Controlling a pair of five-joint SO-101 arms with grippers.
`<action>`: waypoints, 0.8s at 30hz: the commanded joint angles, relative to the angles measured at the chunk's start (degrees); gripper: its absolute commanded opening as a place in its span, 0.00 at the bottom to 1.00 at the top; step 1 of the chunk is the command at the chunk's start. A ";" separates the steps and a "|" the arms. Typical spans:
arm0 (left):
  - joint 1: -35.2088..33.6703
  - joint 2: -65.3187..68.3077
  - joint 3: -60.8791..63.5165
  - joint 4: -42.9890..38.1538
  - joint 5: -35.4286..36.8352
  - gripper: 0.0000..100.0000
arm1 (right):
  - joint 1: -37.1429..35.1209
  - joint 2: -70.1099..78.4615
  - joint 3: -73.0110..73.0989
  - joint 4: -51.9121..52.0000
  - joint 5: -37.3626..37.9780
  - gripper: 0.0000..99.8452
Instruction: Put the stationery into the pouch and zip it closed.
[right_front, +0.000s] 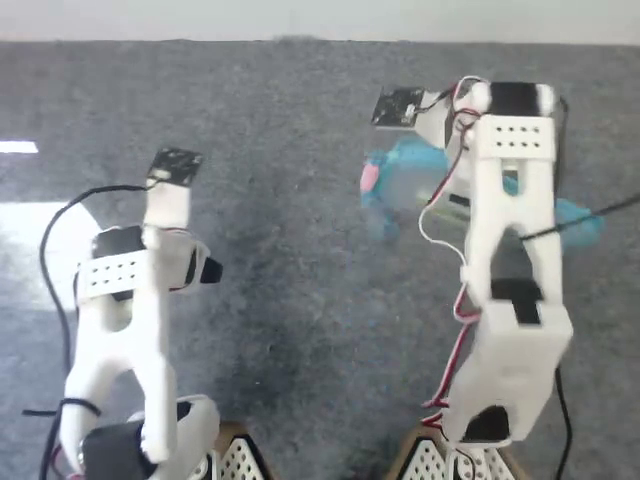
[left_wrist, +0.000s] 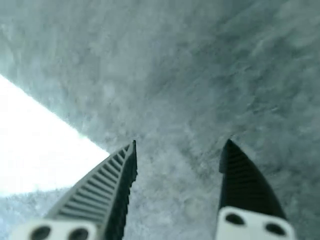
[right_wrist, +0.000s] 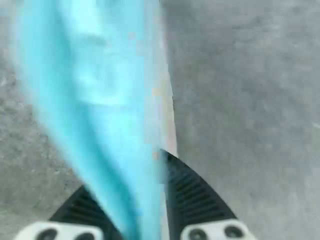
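Turquoise soft fabric pouch (right_wrist: 90, 75) is pinched in the right end effector (right_wrist: 130, 175). The left end effector (left_wrist: 181, 145) gapes wide, empty. Whether the pouch is filled or zipped cannot be told.

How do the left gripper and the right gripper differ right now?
The left gripper is open with nothing between its fingers; the right gripper is closed on the blue pouch. The left gripper hangs over bare grey table; the right gripper holds the blue pouch up above the table. Both have dark ribbed fingers.
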 joint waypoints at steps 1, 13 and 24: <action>3.25 -6.15 -3.12 0.53 -1.58 0.25 | -2.95 -12.97 3.87 2.24 -4.31 0.01; 6.15 -34.81 -4.26 10.29 -4.31 0.39 | -24.92 -36.53 23.30 -4.00 -19.52 0.01; 8.53 -37.45 -21.05 22.95 -1.67 0.39 | -21.49 -36.70 33.41 -16.66 -26.64 0.01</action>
